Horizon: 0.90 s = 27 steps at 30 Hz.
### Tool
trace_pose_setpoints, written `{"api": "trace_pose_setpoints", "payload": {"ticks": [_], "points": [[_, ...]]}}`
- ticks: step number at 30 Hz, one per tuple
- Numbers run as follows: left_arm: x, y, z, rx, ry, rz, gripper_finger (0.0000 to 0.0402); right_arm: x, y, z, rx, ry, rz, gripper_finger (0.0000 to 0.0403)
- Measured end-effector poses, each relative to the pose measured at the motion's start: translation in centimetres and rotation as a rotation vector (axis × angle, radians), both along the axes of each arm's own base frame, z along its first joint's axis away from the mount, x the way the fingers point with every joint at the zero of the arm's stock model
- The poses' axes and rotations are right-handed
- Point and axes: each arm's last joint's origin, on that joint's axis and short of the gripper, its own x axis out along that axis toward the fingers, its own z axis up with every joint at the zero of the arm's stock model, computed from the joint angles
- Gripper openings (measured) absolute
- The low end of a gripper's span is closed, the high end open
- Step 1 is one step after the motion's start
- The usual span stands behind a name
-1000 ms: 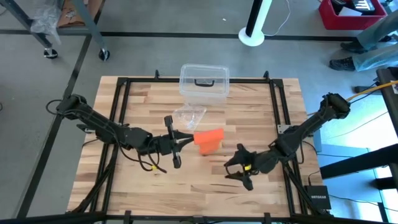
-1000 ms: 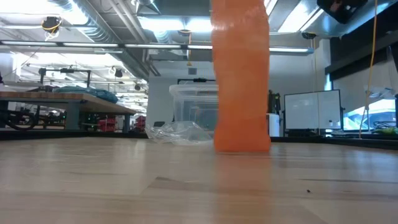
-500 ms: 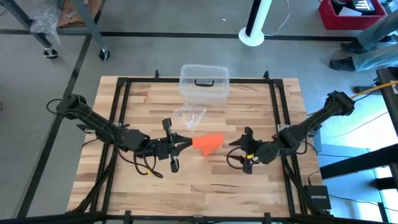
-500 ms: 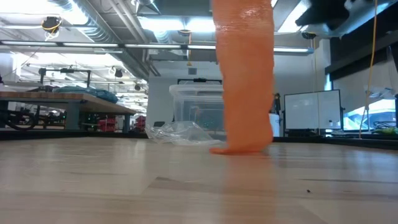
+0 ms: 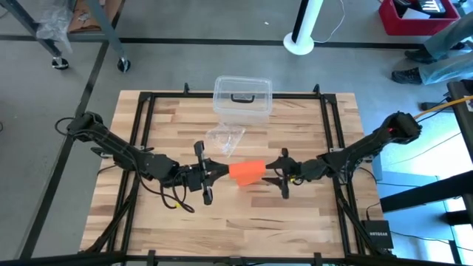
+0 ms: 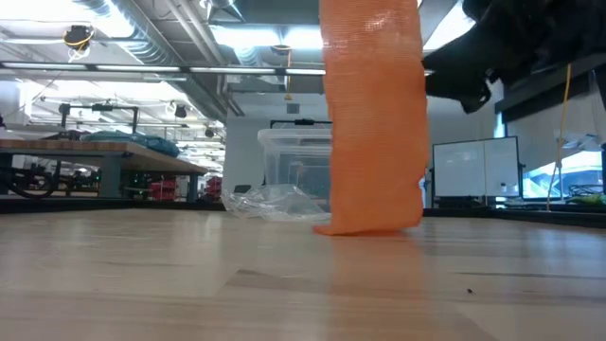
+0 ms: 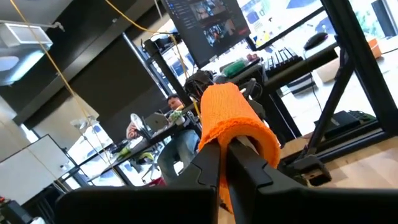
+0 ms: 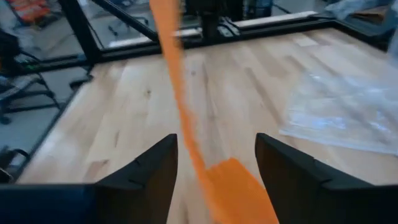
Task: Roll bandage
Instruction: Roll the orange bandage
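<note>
The orange bandage (image 5: 248, 171) is a long strip that hangs straight down over the table's middle; in the low view its lower end (image 6: 367, 225) rests on the wood. My left gripper (image 5: 224, 170) is shut on its upper part. My right gripper (image 5: 273, 172) stands open just right of the strip, fingers pointing at it. In the right wrist view the strip (image 8: 176, 99) runs between my right gripper's two spread fingers (image 8: 149, 171) without visibly touching them. My left gripper pinches the bandage's upper part (image 7: 231, 127) between its two shut fingers, coming nearly level from the table's left. The fabric drapes over the fingertips in a fold. The strip hangs below them, its lower end (image 6: 367, 225) on the table.
A clear plastic box (image 5: 242, 94) with a dark handle stands at the table's far edge. A small clear plastic piece (image 5: 225, 139) lies in front of it, just behind the bandage. Bare wood lies toward the near edge (image 5: 236, 222).
My right gripper has swung from the near right of the table toward the far edge, coming down and turning until its open fingers face the bandage. My left gripper has kept its hold; the strip's lower end has shifted a little on the wood.
</note>
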Motion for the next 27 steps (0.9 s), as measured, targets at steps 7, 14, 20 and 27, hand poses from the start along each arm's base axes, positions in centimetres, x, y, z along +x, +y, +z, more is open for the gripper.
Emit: {"api": "trace_pose_setpoints", "payload": {"ticks": [7, 14, 20, 27], "points": [[0.0, 0.0, 0.0, -0.009, -0.001, -0.001, 0.0006, 1.9, 0.5, -1.6, 0.005, -0.016, 0.064, 0.0198], [0.0, 0.0, 0.0, -0.012, -0.001, -0.002, 0.0006, 4.4, 1.0, -2.4, -0.111, 0.014, 0.041, 0.0198], [0.0, 0.0, -0.1, -0.007, 0.008, -0.002, 0.0006, 5.8, 1.5, -2.0, -0.123, 0.033, 0.047, 0.0198], [0.0, 0.0, -0.2, 0.000, 0.015, -0.001, 0.0006, 5.8, 1.5, -2.1, -0.143, 0.046, 0.074, 0.0155]]}}
